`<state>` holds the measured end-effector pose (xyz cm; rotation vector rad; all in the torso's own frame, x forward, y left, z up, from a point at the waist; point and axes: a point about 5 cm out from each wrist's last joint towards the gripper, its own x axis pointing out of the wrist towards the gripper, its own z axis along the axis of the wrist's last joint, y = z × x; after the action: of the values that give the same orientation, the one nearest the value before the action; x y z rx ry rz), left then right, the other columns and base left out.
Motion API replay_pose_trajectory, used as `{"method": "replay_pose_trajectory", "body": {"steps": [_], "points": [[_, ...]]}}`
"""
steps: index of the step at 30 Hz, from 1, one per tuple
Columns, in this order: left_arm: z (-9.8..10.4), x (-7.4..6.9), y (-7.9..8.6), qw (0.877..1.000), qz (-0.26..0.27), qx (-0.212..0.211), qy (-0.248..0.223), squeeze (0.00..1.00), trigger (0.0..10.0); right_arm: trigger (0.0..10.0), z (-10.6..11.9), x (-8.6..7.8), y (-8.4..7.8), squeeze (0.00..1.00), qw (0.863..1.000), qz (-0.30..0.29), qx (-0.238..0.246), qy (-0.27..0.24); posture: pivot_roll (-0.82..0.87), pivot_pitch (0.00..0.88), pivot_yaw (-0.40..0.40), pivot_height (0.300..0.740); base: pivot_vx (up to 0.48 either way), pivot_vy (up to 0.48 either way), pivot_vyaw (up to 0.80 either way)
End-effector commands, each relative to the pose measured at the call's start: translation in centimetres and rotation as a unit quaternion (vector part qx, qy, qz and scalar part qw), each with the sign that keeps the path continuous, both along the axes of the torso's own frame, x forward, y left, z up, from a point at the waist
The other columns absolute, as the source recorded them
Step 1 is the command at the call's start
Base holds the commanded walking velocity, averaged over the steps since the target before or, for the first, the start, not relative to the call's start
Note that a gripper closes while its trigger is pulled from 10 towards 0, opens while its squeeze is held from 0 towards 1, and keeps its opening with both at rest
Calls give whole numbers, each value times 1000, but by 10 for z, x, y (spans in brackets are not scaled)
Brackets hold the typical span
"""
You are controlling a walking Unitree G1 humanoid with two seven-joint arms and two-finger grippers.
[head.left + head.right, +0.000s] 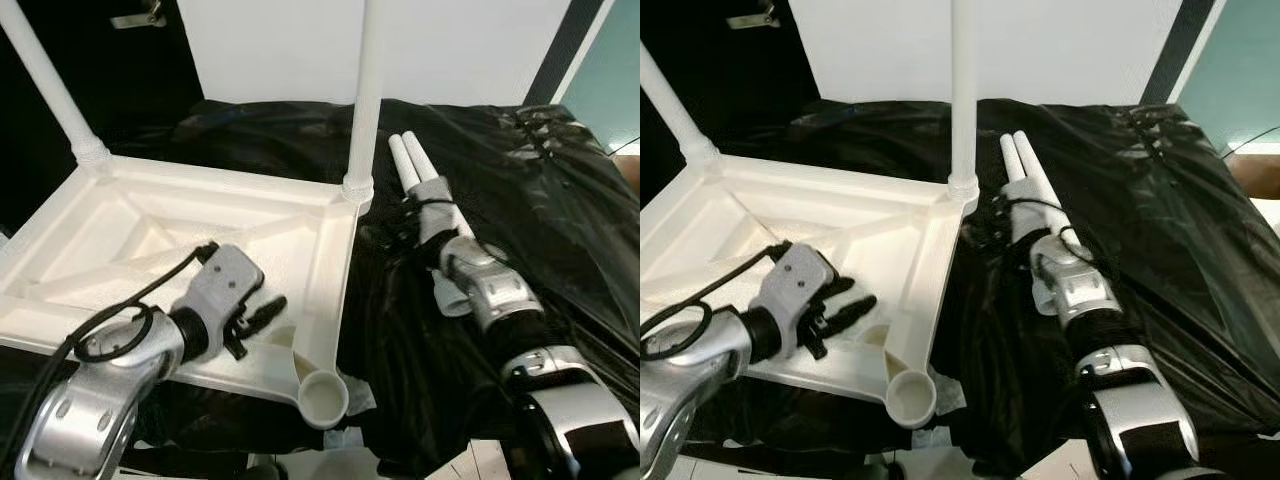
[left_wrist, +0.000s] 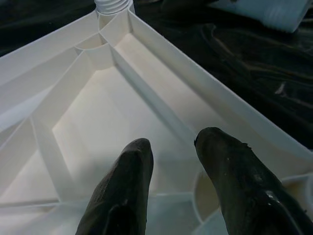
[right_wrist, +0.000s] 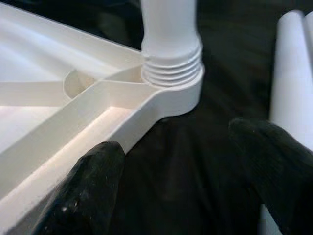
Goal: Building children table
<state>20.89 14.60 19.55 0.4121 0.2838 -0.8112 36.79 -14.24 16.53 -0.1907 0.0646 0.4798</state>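
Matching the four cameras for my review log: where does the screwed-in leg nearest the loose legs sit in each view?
Left eye: screwed-in leg rises at centre.
Right eye: just left of centre.
Left wrist: threaded base far beyond left fingers.
Right wrist: close ahead of right fingers.
Shared landmark: loose legs beside it.

Two silver arms reach forward. The left gripper (image 1: pixel 262 312) has its black fingers parted. The right gripper (image 3: pixel 181 196) is spread wide.
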Motion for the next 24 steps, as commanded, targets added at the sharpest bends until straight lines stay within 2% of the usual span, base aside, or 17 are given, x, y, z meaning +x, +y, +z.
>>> {"method": "replay_pose_trajectory", "body": {"steps": [1, 4, 5, 7, 11, 17, 24], "points": [[2, -11, -2, 997, -71, -8, 28, 0, 10000, 10000, 4, -2, -9, 0, 1000, -14, 17, -10, 153, 82, -28, 740, 0, 0, 0], [1, -16, 0, 996, -84, -4, 34, 0, 10000, 10000, 7, -3, -12, 0, 999, -18, 23, -17, 150, 84, -26, 740, 0, 0, 0], [-1, -24, 4, 994, -100, 6, 49, 0, 10000, 10000, 11, -4, -15, 0, 999, -22, 32, -26, 148, 90, -23, 740, 0, 0, 0], [-1, -24, 4, 994, -100, 6, 49, 0, 10000, 10000, 11, -4, -15, 0, 999, -22, 32, -26, 148, 90, -23, 740, 0, 0, 0], [-12, -48, 17, 984, -130, 54, 111, 0, 10000, 10000, 18, -5, -27, 0, 998, -40, 38, -42, 148, 92, -24, 740, 0, 0, 0], [-19, -62, 23, 978, -137, 74, 138, 0, 10000, 10000, 20, -7, -29, 0, 998, -42, 31, -43, 152, 90, -28, 740, 0, 0, 0], [-29, -69, 23, 973, -146, 97, 152, 0, 10000, 10000, 21, -6, -29, 0, 998, -38, 27, -42, 153, 83, -31, 740, 0, 0, 0]]}}
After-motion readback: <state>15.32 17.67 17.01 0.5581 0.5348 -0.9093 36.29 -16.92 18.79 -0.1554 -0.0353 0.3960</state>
